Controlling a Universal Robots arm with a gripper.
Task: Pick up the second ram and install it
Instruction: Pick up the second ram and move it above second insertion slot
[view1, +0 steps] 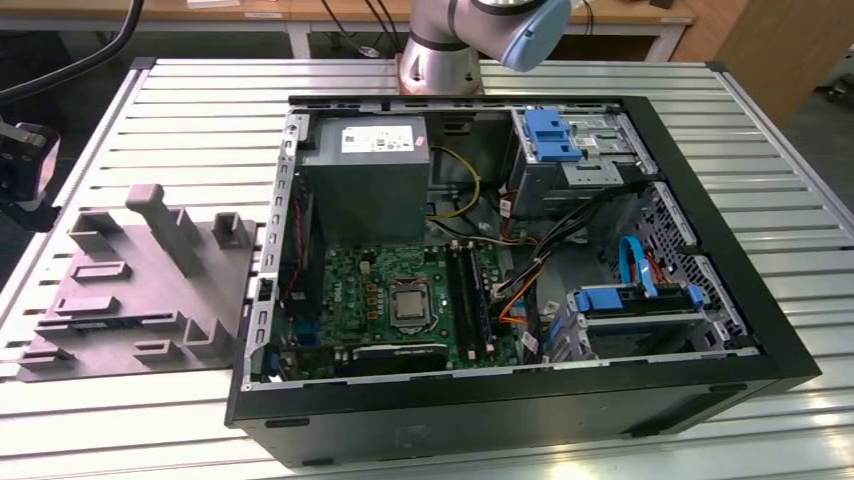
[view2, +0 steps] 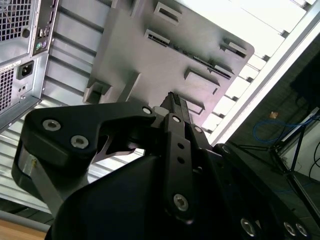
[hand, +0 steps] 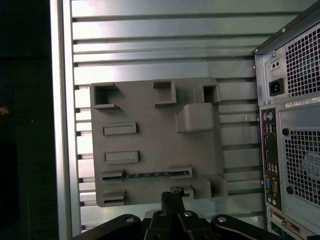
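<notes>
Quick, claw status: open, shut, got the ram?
Claw: shut, holding nothing; it points at the tray, where the ram sits in a slot.

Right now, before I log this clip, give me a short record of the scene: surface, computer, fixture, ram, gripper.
surface: slatted metal table
computer: open tower case, side panel off, green motherboard exposed
fixture: grey slotted holder on the table, beside the case at the exterior view's left
ram: second ram, a thin dark strip that appears seated in the holder's long slot, not yet picked up
gripper: gripper poised over the holder near that slot, holding nothing that I can see
</notes>
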